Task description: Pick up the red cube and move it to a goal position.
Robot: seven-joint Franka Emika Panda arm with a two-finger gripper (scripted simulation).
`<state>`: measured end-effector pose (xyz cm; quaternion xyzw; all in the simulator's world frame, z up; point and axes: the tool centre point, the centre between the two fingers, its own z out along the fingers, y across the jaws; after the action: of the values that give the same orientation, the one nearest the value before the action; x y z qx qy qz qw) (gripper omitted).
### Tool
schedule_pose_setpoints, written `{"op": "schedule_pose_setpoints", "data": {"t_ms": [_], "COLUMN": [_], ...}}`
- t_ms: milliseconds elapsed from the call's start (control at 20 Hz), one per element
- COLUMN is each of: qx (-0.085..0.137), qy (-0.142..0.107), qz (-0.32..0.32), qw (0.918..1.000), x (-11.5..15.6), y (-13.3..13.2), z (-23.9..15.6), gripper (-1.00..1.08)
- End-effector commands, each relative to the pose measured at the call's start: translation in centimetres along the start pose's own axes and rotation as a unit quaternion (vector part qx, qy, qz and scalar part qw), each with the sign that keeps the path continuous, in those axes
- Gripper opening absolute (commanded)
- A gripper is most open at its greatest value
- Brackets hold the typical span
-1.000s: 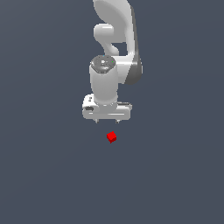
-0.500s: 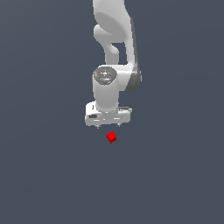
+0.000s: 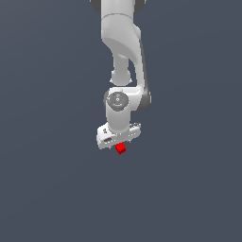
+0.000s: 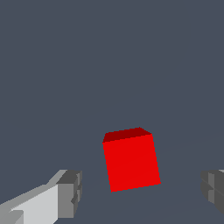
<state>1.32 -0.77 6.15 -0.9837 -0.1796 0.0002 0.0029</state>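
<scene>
Wrist view shows the red cube (image 4: 131, 161) lying between the two fingers (image 4: 70, 194) of the gripper (image 4: 142, 190), with open space on both sides of it. The jaws stand wide apart, far wider than the cube, and neither pad touches a red face. The gripper holds nothing at this moment.

The cube rests on the counter (image 4: 109, 65), a plain dark grey surface with no other item visible on it. Its faces sit slightly rotated relative to the line between the fingers, so the pads will probably meet it a little off square. The wide opening appears intended to give clearance on each side during descent, so that neither finger strikes the top face.

In the exterior view, the arm hangs vertically with the gripper (image 3: 119, 142) pointed straight down. The red cube (image 3: 121, 149) shows just below the gripper body, partly covered by it. This vertical posture places the fingers either side of the cube and suits a top-down grasp.

Judged from these views, the current step is final alignment and lowering before closure. Whether the fingertips have reached the level of the cube's mid-height cannot be determined with certainty. The next move calls for closing the jaws evenly on opposite faces. The slight rotation may cause the cube to turn as the pads close. No goal marker is visible in either view.
</scene>
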Motion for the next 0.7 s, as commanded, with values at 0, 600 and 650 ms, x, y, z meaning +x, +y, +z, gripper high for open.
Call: {"op": "schedule_pose_setpoints", "data": {"t_ms": [0, 600, 650], "qx": [-0.001, -0.003, -0.003], "qy": [0.0, 0.0, 0.0], "qz": [-0.03, -0.086, -0.086], "qw": [0.9996, 0.9963, 0.9963], "x": [0.2, 0.6, 0.6], "y": [-0.2, -0.5, -0.5], "z": [1.4, 4.2, 4.2], "gripper": [1.0, -1.0, -1.0]}}
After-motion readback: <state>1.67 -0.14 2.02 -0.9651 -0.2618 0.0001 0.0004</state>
